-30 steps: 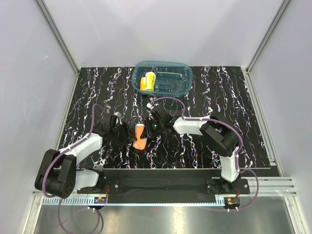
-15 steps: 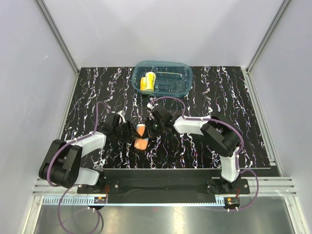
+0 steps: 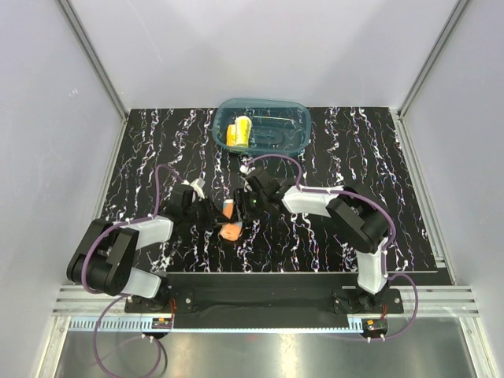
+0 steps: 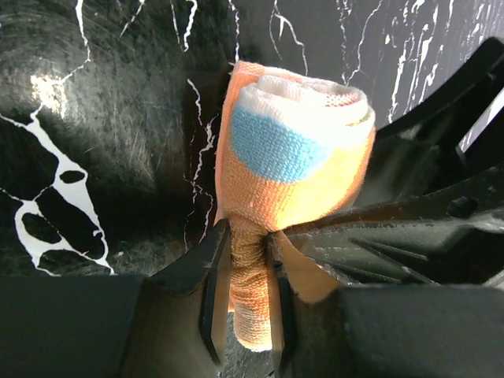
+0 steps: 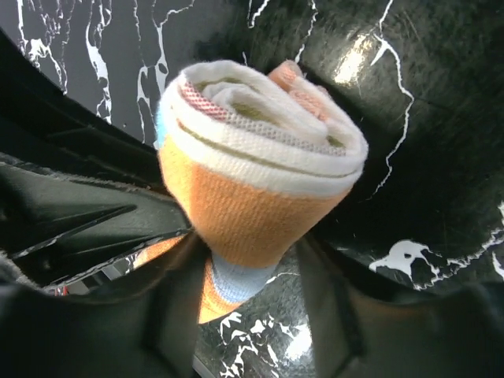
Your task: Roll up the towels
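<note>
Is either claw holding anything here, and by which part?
The left claw holds the rolled orange towel, pinched thin around the middle. The right claw straddles the same roll; whether it grips cannot be told.

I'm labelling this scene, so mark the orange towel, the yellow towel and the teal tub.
orange towel point(image 4: 272, 148): left wrist view, on its light-blue patch.
yellow towel point(image 3: 238, 134): top external view, middle of the cloth lying in the tub.
teal tub point(image 3: 308, 124): top external view, on its right rim.
</note>
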